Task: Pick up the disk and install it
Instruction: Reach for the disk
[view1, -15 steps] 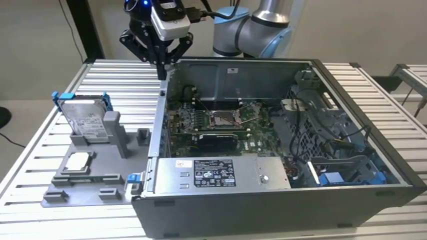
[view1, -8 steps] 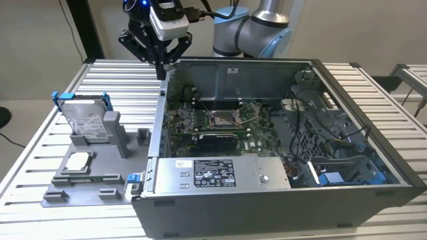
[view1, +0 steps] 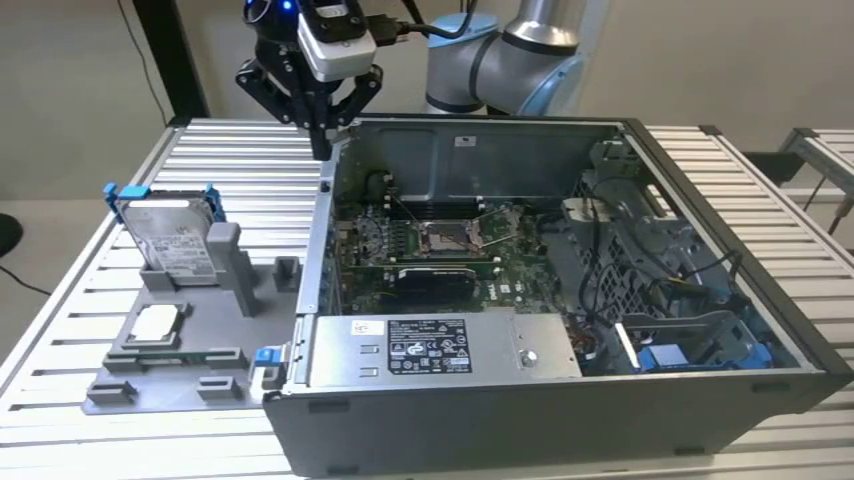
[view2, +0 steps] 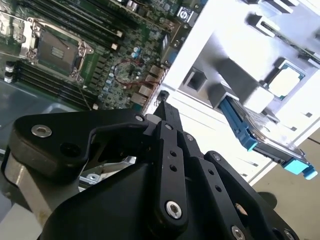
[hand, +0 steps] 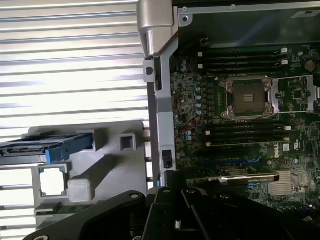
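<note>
Pick-up not started imo: my black tool (view1: 322, 148) hangs pressed together and empty above the open grey metal computer case (view1: 454, 155), the silver-grey disk (view1: 167, 238) in its blue bracket stands in the grey plastic rack (view1: 200, 362) beside it, so grabbing calls for spreading first.

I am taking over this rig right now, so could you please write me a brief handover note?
The gripper: shut, empty, hovering above the open computer case's wall on the exterior view's left.
The disk: standing in the grey holder beside the case, untouched.
Done: nothing visible yet.
Left: pick up the disk and install it.
</note>
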